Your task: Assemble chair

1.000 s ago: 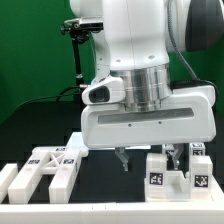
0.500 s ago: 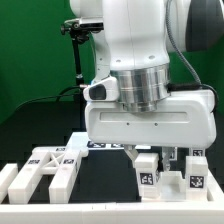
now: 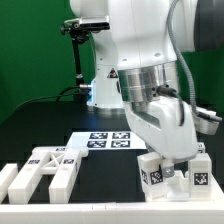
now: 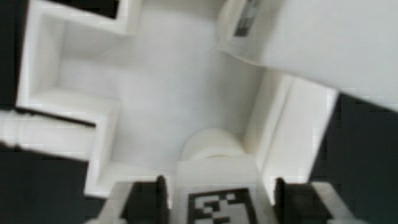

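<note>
My gripper (image 4: 226, 200) is shut on a white tagged chair part (image 4: 224, 204); the dark fingers (image 4: 157, 196) press on its two sides. Beyond it in the wrist view lies a larger white chair piece (image 4: 178, 90) with raised walls. In the exterior view the tilted hand partly covers the gripper (image 3: 166, 160), and the held tagged block (image 3: 155, 176) sits low at the exterior view's right, beside another tagged white block (image 3: 199, 176). More tagged white chair parts (image 3: 47, 166) lie at the exterior view's left.
The marker board (image 3: 104, 140) lies on the black table behind the parts. A low white border rail (image 3: 100, 205) runs along the front. A black stand (image 3: 78, 50) rises at the back before the green backdrop.
The arm's hand has tilted and swung toward the exterior view's right, uncovering the marker board. The tagged block in the gripper has shifted slightly with it.
</note>
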Available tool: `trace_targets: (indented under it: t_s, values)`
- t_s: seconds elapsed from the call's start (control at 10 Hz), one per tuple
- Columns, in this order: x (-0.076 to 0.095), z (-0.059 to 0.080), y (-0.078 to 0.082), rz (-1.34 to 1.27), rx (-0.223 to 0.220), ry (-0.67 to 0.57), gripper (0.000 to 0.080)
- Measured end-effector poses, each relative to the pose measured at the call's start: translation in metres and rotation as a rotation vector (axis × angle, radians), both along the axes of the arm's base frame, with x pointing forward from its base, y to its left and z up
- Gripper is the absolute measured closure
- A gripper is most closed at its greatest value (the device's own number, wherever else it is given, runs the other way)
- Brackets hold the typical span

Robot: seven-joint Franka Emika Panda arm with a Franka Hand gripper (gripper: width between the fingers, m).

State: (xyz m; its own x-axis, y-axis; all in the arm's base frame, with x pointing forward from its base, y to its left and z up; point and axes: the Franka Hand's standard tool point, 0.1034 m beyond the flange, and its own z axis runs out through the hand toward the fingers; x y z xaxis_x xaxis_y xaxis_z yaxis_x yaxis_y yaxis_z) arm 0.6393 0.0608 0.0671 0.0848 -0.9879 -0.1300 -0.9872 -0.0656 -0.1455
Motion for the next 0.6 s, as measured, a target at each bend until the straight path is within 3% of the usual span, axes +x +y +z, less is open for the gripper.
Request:
trace_targets:
  t_s: [0.2,0.3,0.4,0.5,0.6]
  values:
    - [0.0002,0.0001,0.0018,-0.043,0.005,0.003,0.0515]
    - [0.0001,-0.0003,0.0016,-0.03,0.002,0.001,0.0451]
    - [-0.0009,-0.0008,0.0009,0.093,-0.014,-0.009,0.0262]
    - [-0.0029,-0.0015,-0.0004,0.253,-0.028,-0.017,0.0262]
    - [-0.0042,0.0004,-0.0003,0.41,-0.037,-0.029,0.0185]
